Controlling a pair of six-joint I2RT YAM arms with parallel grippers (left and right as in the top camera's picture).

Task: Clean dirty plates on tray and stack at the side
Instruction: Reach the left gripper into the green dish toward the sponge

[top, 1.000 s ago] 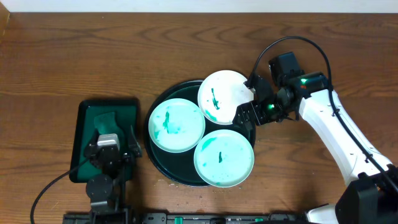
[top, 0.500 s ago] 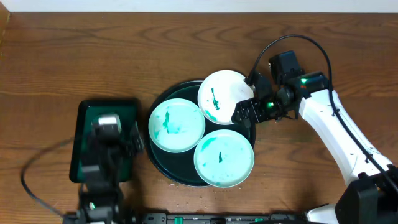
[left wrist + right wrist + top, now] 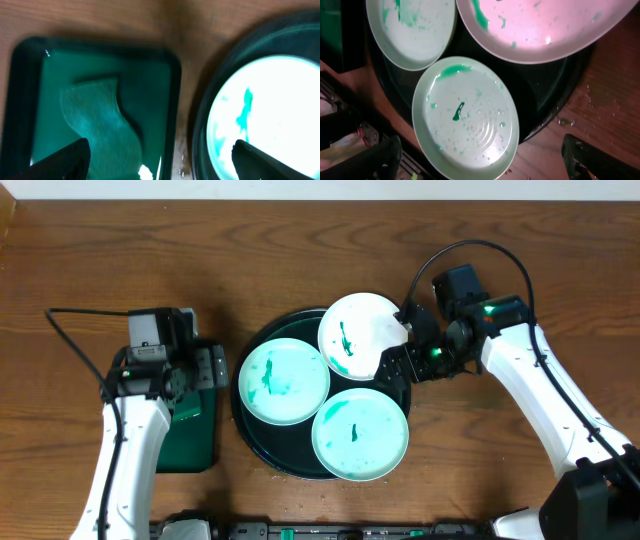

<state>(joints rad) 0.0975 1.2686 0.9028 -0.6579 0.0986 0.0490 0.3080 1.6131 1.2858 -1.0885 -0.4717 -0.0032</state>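
On the wooden table [image 3: 300, 250], the left gripper [image 3: 208, 370] hovers over the right part of a small rectangular green tray [image 3: 185, 442], its jaws spread wide and holding nothing; a green cloth [image 3: 97, 120] lies inside that tray, under the gripper. Just to the right sits the tray [image 3: 256, 436], round and dark, carrying all three plates: the left plate [image 3: 284, 381] lies flat inside it and the front plate [image 3: 360, 434] reaches out over its front right rim, both smeared with teal; the back plate [image 3: 360, 337] carries a teal streak and reaches out over the tray's far right rim. The right gripper [image 3: 397, 342] sits at that plate's right edge with its jaws wide apart; whether a finger touches the plate I cannot tell.
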